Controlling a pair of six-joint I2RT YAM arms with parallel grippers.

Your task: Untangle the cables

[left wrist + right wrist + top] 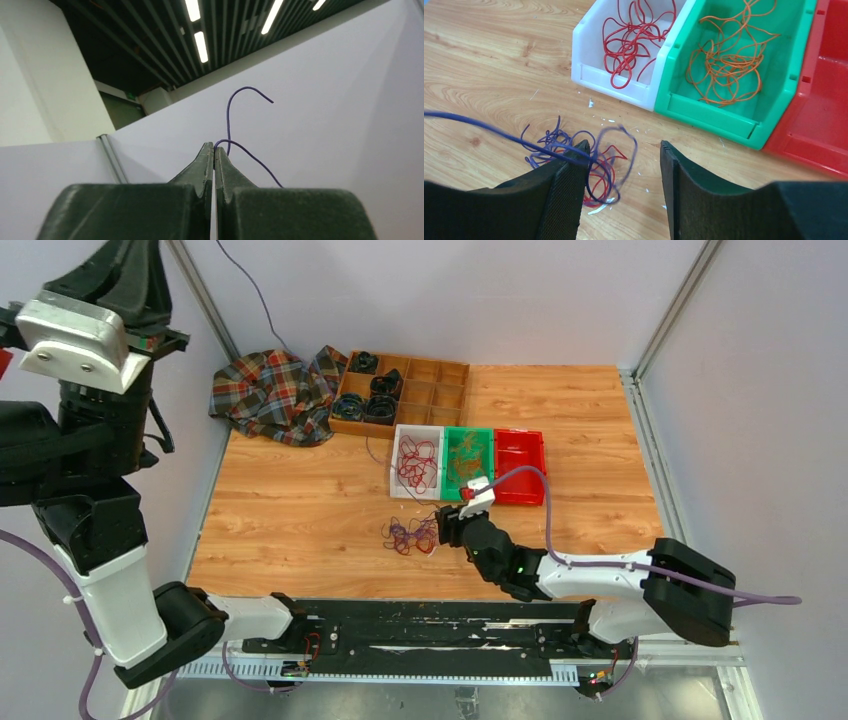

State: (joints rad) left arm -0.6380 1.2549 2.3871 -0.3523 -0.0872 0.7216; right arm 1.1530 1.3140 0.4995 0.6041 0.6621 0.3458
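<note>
Far left of the white bin [614, 85], raised high: left pincer [214, 150], shut on a purple cable [229, 117]. Just before the bin, on the worktop [300, 500]: tangle [410, 536] of purple and red cables, below and left of the right pincer [624, 146], parted, nothing gripped. Risk: a strand is draped over one finger [566, 185], so the knot may be dragged whole. The strand's run cannot be traced.

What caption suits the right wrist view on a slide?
Open right gripper at a purple-red cable tangle on the table; red cables in the white bin, orange cables in the green bin.

Glossy plastic bins [704, 107], matt wood-grain table [300, 510], woven plaid cloth [270, 395].
</note>
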